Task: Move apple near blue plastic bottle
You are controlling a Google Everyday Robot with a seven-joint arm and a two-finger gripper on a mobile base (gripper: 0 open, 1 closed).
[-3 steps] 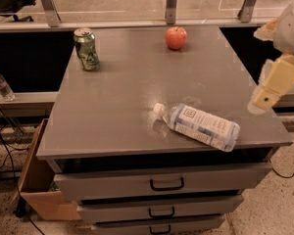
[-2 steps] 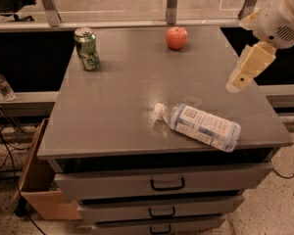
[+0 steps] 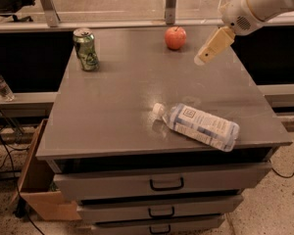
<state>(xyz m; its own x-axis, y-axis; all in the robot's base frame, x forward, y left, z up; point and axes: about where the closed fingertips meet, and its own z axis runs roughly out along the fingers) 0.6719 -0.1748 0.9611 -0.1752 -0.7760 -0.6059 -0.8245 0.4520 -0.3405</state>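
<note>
The red-orange apple [image 3: 175, 37] stands at the far edge of the grey cabinet top [image 3: 117, 97], right of centre. The blue plastic bottle [image 3: 198, 126] lies on its side near the front right, white cap pointing left. My gripper [image 3: 202, 59] hangs above the top on a white arm coming in from the upper right, a little right of and nearer than the apple, not touching it. It holds nothing that I can see.
A green soda can [image 3: 86, 49] stands at the far left of the top. A small clear bottle [image 3: 0, 85] sits off the table at the left. Drawers [image 3: 164, 184] are below, and a cardboard box [image 3: 39, 190] is on the floor at the left.
The arm has swung in from the right edge of the table, moving left and toward the far edge, and now the gripper is close to the apple. Apple, bottle and can have not moved.
</note>
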